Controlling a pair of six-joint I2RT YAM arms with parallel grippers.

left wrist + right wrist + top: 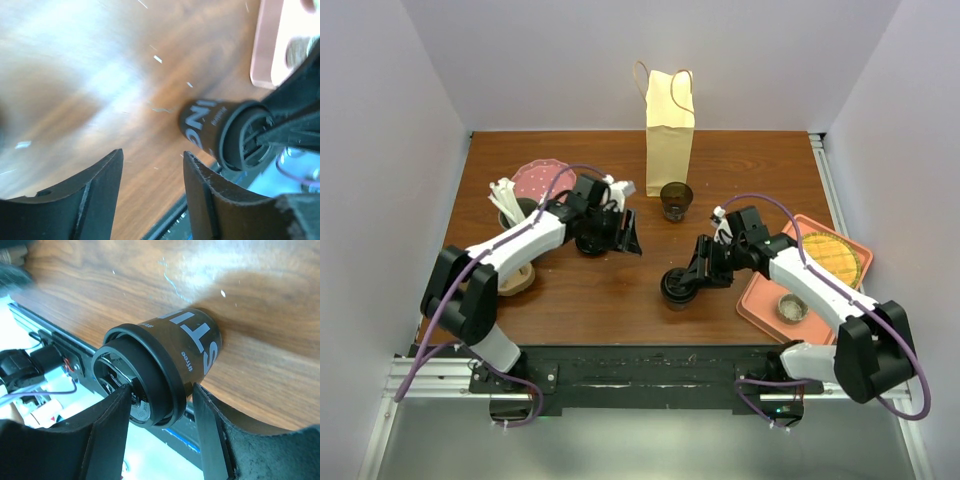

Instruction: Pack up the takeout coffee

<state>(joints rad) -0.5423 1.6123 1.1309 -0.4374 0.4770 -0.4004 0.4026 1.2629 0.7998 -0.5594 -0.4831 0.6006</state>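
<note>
Cup [678,285]: upright on worktop [580,300], near centre; long axis vertical
Right pincer [161,390]: nearer; astride the lid [145,375] from cup's right; fingers [215,440] at its rim; clamped or not, cannot tell
Left pincer [152,160]: half-wide, empty; farther off
Bag [670,130]: beyond cup, upright

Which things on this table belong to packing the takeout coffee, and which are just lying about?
For the job: takeout coffee, paper bag, right hand.
Lying about: pink plate, utensil cup, pink tray, open brown cup.
</note>
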